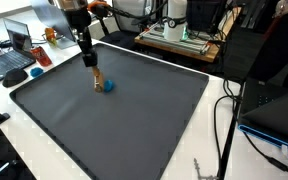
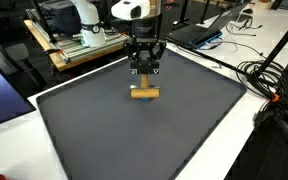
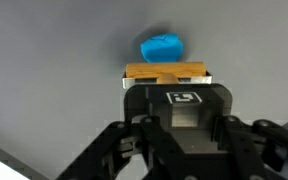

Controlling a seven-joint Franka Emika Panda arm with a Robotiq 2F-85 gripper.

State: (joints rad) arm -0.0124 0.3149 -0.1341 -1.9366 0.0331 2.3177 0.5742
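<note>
My tool (image 2: 144,80) is over the far part of the dark grey mat (image 2: 134,140). Its jaws are clamped on the tan wooden roller (image 2: 144,94), which is held up above the mat. In the wrist view the roller fills the gap at my fingertips. A small blue rounded lump (image 3: 161,47) sits just beyond the roller, right against it. The mat covers a white tabletop (image 2: 19,135).

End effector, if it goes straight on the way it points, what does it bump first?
The wooden roller, right at the end effector's tips and seemingly pinched; under that lies the gray mat. The blue lump sits beside it, off that line.
</note>
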